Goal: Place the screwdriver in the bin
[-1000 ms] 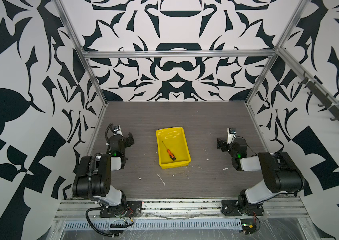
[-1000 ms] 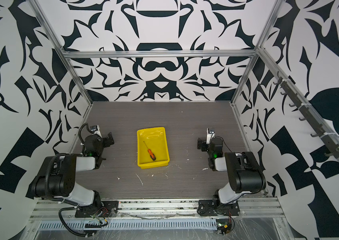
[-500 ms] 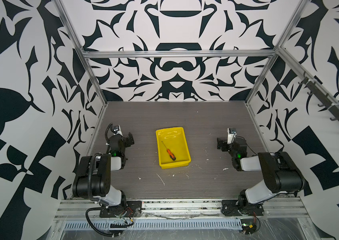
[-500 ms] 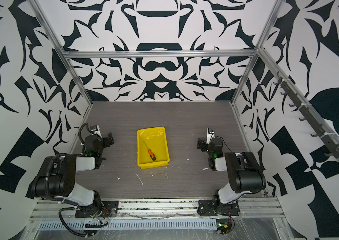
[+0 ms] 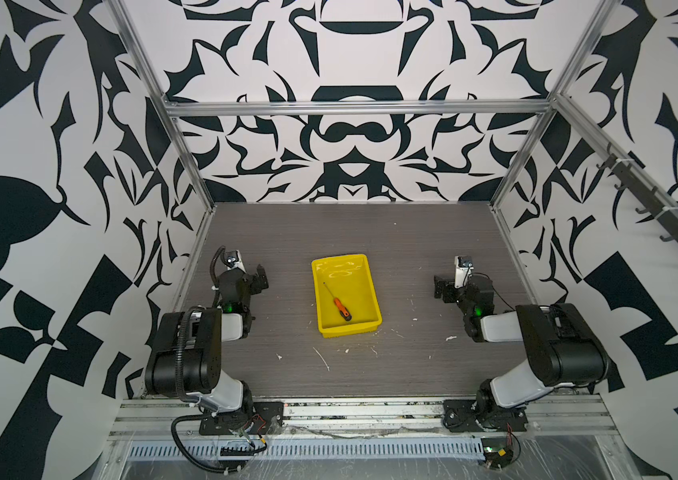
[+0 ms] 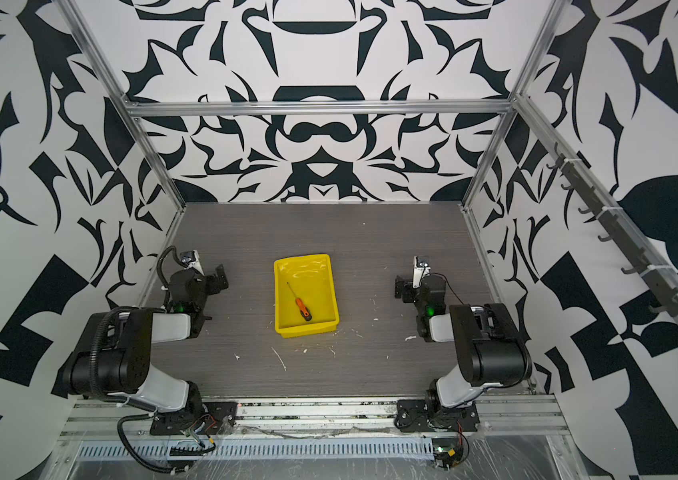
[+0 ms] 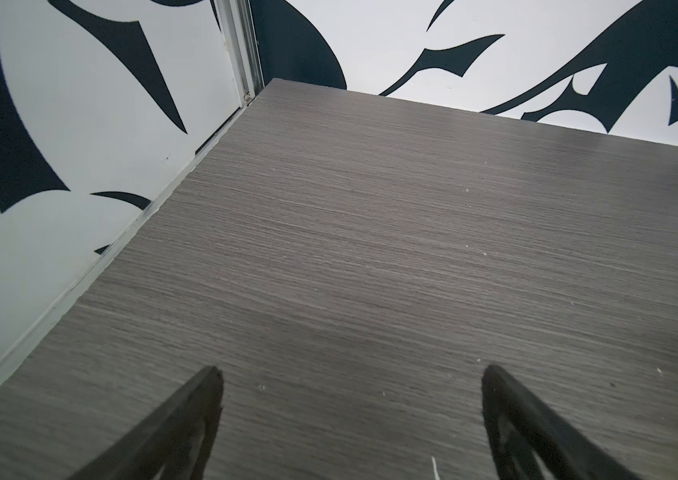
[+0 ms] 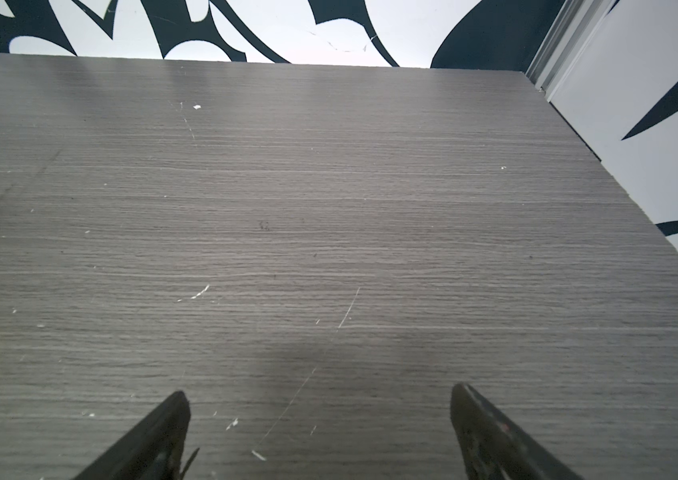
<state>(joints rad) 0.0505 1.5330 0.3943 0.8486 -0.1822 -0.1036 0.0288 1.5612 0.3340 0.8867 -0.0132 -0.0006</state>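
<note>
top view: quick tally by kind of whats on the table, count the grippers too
screwdriver: 1, orange handle, lying inside the bin
bin: 1, yellow
grippers: 2, left gripper and right gripper, both open and empty
total: 4

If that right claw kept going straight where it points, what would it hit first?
Probably the grey wood-grain tabletop, since the open right gripper tilts downward. If it cleared that, it would meet the black-and-white patterned back wall. Depth is unclear.
</note>
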